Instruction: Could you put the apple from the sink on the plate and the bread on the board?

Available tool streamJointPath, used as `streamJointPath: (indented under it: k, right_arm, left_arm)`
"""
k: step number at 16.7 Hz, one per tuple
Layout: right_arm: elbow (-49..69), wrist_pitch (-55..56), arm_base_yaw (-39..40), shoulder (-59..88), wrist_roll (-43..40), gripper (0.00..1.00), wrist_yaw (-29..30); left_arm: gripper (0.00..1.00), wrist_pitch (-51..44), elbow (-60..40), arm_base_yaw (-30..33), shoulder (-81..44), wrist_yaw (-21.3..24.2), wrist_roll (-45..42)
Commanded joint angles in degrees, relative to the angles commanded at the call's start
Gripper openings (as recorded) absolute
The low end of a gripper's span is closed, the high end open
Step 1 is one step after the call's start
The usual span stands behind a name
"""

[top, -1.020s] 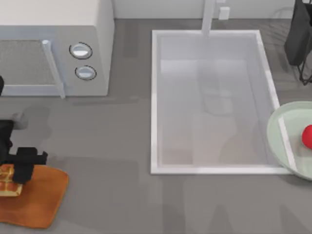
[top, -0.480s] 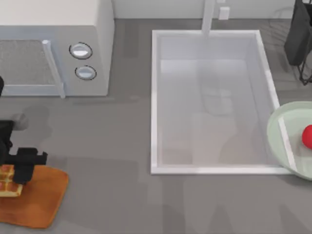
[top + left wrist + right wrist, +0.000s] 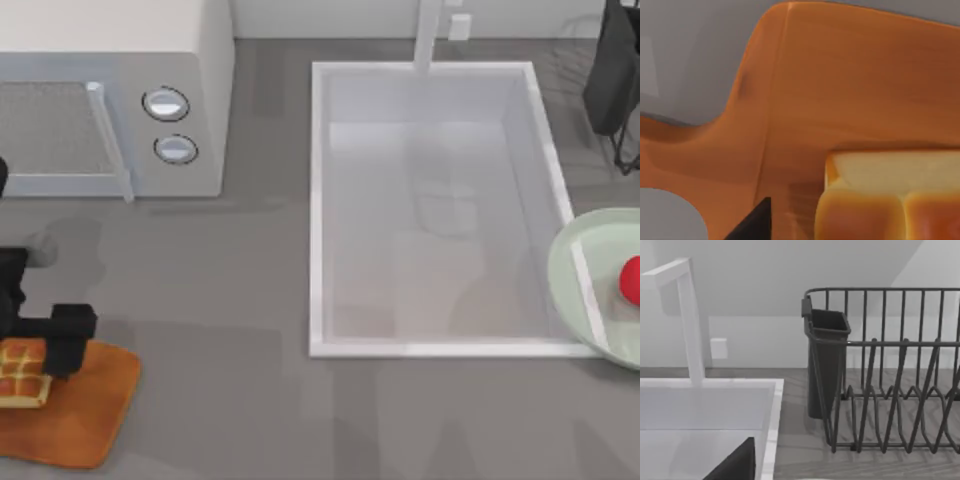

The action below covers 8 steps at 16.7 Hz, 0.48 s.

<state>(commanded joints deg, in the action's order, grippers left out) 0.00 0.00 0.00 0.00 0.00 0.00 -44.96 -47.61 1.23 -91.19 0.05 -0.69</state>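
Bread (image 3: 22,371) sits on the board (image 3: 85,415), at the board's left end near the table's left edge, its glossy segmented crust facing up. Taking the sink (image 3: 318,210) as the landmark, the board lies well to the sink's left and level with its front rim, down in the table's near-left corner. The left gripper (image 3: 45,345) hangs just above the bread, on the side of it that faces the sink; its dark body covers the fingers from above, so I cannot tell whether it has let go or is gripping. From the left wrist view the bread (image 3: 890,197) rests flat on the orange-brown wood of the board (image 3: 850,85), pale side and golden top both showing, with one dark fingertip just beside it. The sink's basin holds nothing but its own pale grey floor, and the faucet (image 3: 428,35) rises at its back rim. To the sink's right, touching its front right corner, lies the plate (image 3: 580,300), and inside it, toward the table's right edge, rests the apple (image 3: 630,280). A microwave (image 3: 110,95) stands to the sink's left, behind the board. A dark dish rack (image 3: 890,385) stands just beside the sink's back right corner, seen from the right wrist view with the faucet (image 3: 687,320) nearby.
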Motion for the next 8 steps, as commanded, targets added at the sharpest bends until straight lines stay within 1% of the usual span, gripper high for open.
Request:
streamJointPath:
  k: [8]
  right_arm:
    - [0.00,0.00,0.00,0.00,0.00,1.00,0.00]
  left_arm:
    - [1.00,0.37,0.02,0.07,0.67,0.00,-0.04]
